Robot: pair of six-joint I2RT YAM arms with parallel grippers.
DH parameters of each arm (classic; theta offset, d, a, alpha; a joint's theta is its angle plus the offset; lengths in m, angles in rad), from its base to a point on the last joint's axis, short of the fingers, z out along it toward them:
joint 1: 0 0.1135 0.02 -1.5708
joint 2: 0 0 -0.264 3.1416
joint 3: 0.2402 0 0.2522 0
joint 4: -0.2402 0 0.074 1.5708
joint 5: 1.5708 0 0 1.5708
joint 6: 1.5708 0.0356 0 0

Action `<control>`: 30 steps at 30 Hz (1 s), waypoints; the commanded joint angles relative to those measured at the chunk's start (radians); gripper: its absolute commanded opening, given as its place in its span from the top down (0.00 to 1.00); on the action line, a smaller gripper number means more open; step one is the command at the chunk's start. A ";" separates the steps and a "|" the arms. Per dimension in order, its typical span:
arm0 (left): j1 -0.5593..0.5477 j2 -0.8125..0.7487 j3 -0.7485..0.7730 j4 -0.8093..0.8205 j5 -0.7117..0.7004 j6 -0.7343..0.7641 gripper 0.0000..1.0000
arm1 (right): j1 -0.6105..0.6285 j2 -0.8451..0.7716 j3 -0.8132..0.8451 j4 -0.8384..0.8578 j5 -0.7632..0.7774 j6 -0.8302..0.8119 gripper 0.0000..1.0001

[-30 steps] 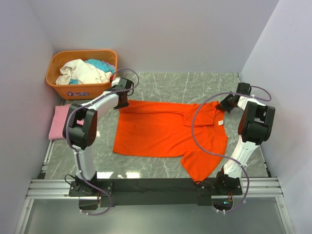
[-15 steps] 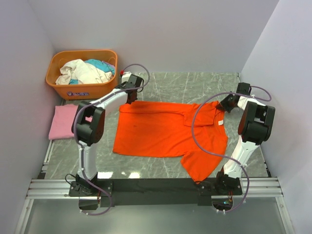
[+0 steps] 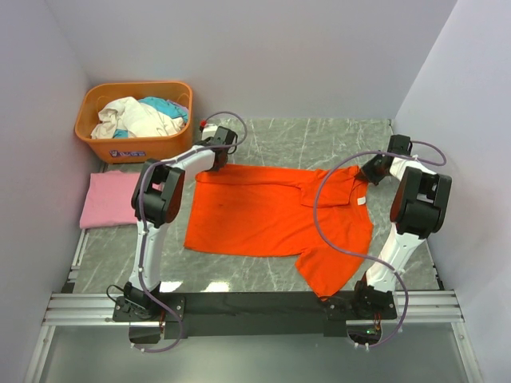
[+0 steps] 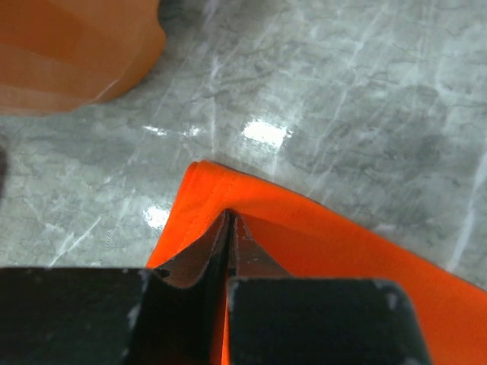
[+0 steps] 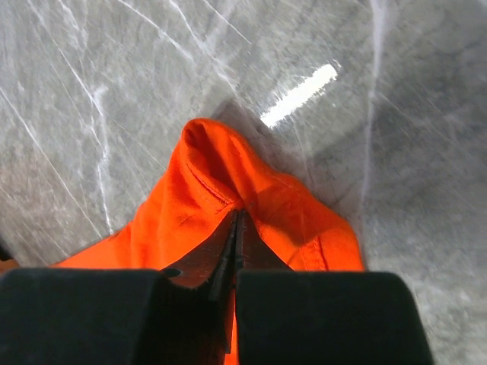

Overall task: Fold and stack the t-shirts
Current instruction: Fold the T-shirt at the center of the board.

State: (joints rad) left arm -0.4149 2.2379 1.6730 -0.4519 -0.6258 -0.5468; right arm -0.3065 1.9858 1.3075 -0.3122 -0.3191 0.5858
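Observation:
The orange-red t-shirt (image 3: 271,215) lies spread across the grey marble table. My left gripper (image 3: 216,165) is shut on its far left corner; the left wrist view shows the hem (image 4: 304,228) pinched between the closed jaws. My right gripper (image 3: 364,177) is shut on the shirt's far right edge; the right wrist view shows bunched cloth (image 5: 221,182) in the closed jaws. The light pink t-shirt (image 3: 110,199) lies folded at the table's left edge, apart from both grippers.
A rigid orange plastic basket (image 3: 104,144) with white and teal clothes stands at the back left, close to my left gripper; its corner shows in the left wrist view (image 4: 68,53). Grey walls close in the left, back and right sides.
My left gripper has moved right and slightly back, come down and closed on the shirt's far left corner. The right gripper has not moved.

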 commanded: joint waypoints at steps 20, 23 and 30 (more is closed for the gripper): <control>0.047 0.019 -0.021 -0.039 0.037 -0.047 0.92 | -0.060 -0.134 -0.123 -0.091 0.106 0.037 1.00; 0.047 0.017 -0.024 -0.031 0.044 -0.038 0.91 | -0.059 -0.130 -0.120 -0.068 0.078 0.025 0.87; 0.047 -0.014 -0.068 0.024 0.063 -0.001 0.83 | -0.060 -0.154 -0.079 0.022 0.054 -0.017 0.64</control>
State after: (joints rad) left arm -0.3801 2.2292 1.6482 -0.4221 -0.6167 -0.5674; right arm -0.3588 1.8557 1.1847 -0.3683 -0.2531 0.5976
